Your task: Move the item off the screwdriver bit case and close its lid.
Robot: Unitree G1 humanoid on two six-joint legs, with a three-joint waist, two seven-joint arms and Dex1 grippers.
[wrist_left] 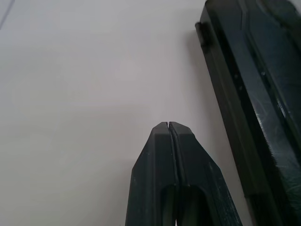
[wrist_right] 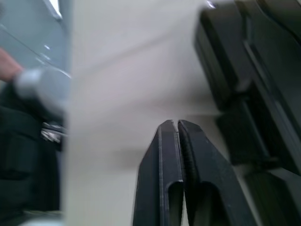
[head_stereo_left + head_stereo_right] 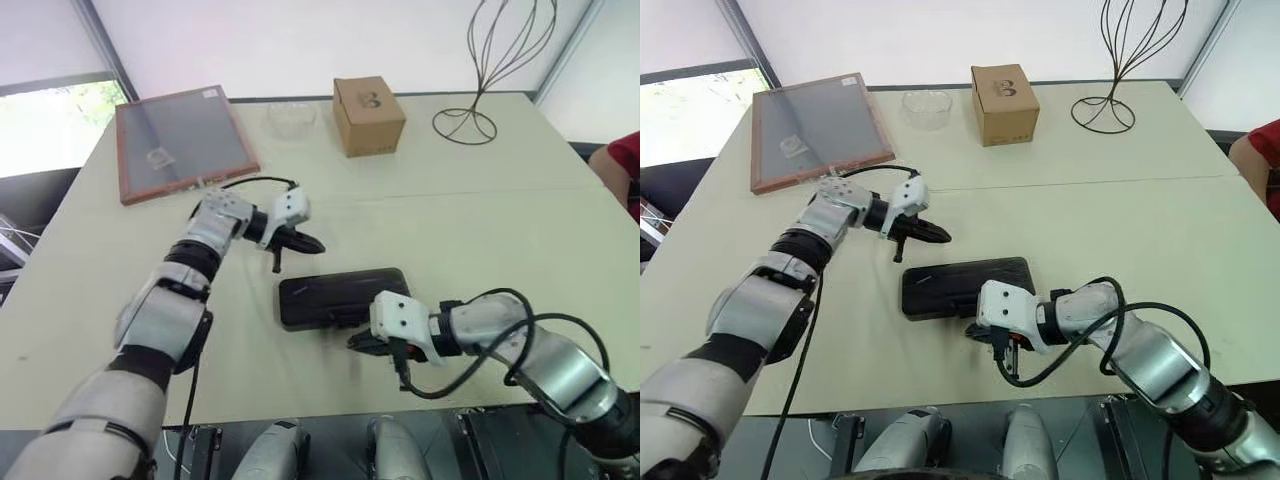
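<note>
lying flat, bit case (image 3: 343,297) looks rigid, slick (light, likely slides) | grip long edges | left gripper (image 3: 314,245), right gripper (image 3: 354,342) both pinched empty

A flat black rectangular plastic bit case (image 3: 965,287) lies on the pale beige bench (image 3: 1120,220). The left hand (image 3: 942,238) hovers just beyond its far left corner, fingers pressed together; the right hand (image 3: 981,337) sits at its near edge.
</note>
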